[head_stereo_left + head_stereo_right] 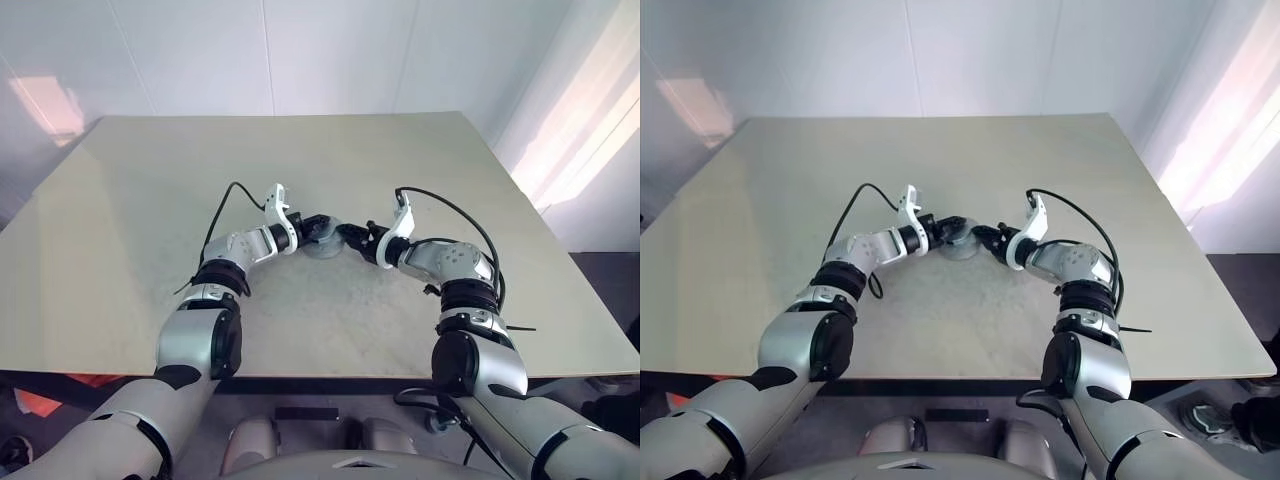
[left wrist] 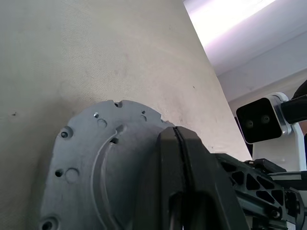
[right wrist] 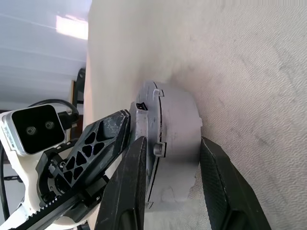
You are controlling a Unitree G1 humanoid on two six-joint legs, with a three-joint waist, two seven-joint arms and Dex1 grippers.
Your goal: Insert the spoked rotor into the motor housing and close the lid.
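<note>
left gripper [image 1: 312,229]: pressed together on the lid [image 2: 103,158], keep it flat | motor [image 3: 175,143]: mid-counter [image 1: 120,200] between both arms, lid on top | right gripper [image 3: 172,187]: spread astride the housing; close squarely on its sides, don't tip it

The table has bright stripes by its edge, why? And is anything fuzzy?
Left eye view: light streaks the wall beside the table, with a pale glow upper left. Left wrist view: the left claw up close looks fuzzy, and there's bright glare above.
</note>
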